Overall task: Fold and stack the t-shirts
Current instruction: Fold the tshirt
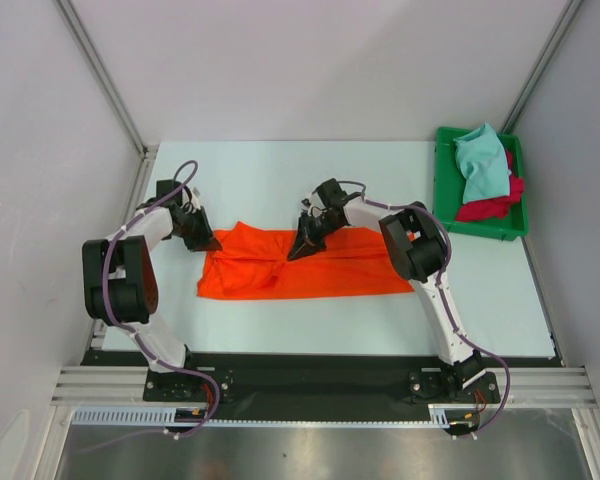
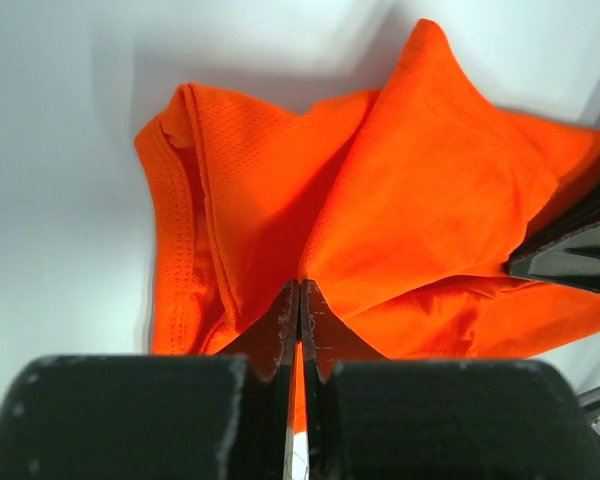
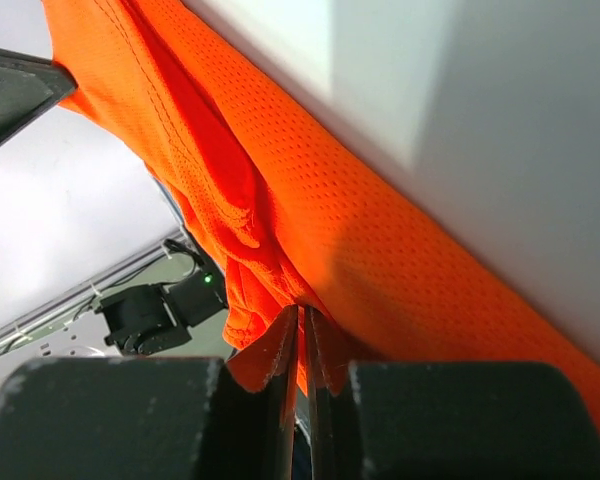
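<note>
- Orange t-shirt (image 1: 310, 272): mesh cloth, partly folded into a wide band, rumpled at left, lying mid-table.
- Teal t-shirt (image 1: 480, 165): crumpled, atop crimson t-shirt (image 1: 488, 208), both in green tray (image 1: 442, 190), far right.

White links (image 1: 150, 228), bulky black joints (image 1: 120, 283), lilac cables (image 1: 189, 165) looping behind my black wedge-shaped fingers (image 2: 278, 335), whose inner edges are scuffed pale.

The spread t-shirt (image 1: 310, 272) is lying across the middle of the table (image 1: 280, 180). The left gripper (image 1: 208, 243) is pinching its rear left corner. The right gripper (image 1: 302, 250) is at the fold line along the shirt's middle. The tray (image 1: 480, 232) is sitting at the table's rear right corner, apart from that shirt. Inside it, the upper t-shirt (image 1: 480, 165) is lying on the lower t-shirt (image 1: 490, 208).
</note>
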Tool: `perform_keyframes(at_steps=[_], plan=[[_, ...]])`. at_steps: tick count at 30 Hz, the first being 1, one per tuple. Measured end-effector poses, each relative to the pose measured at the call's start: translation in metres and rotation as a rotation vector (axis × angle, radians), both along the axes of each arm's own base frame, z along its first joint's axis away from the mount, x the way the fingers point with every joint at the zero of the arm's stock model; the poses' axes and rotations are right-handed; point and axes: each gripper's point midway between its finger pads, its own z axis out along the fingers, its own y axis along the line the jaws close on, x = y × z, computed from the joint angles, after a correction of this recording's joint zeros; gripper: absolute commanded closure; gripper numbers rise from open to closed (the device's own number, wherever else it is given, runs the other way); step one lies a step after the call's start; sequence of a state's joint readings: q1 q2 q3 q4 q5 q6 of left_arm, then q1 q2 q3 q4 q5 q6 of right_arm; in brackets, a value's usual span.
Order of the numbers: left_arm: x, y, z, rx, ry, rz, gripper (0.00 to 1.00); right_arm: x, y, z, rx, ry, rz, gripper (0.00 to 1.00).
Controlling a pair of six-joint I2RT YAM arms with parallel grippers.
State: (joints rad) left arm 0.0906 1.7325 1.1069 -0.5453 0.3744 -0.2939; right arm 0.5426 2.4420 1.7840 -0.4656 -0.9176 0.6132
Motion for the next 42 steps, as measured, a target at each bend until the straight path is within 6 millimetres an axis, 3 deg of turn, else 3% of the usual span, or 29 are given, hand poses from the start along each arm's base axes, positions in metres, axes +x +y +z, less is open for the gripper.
perform_keyframes(at_steps=[7, 17, 26, 34, 42], plan=[[-0.002, 0.004, -0.009, 0.022, 0.027, 0.01, 0.94, 0.003, -0.012, 0.001, -0.007, 0.008, -0.027, 0.87], [-0.005, 0.005, -0.016, 0.028, 0.051, 0.006, 0.94, 0.02, -0.087, -0.001, -0.058, 0.043, -0.184, 0.87], [-0.008, 0.005, -0.022, 0.028, 0.076, 0.006, 0.94, 0.013, -0.13, -0.003, -0.089, 0.049, -0.242, 0.87], [-0.008, 0.007, -0.024, 0.033, 0.082, 0.011, 0.94, 0.028, -0.189, -0.002, -0.207, -0.036, -0.301, 0.87], [-0.007, 0.009, -0.024, 0.036, 0.084, 0.014, 0.94, 0.015, -0.215, -0.003, -0.358, -0.13, -0.231, 0.87]])
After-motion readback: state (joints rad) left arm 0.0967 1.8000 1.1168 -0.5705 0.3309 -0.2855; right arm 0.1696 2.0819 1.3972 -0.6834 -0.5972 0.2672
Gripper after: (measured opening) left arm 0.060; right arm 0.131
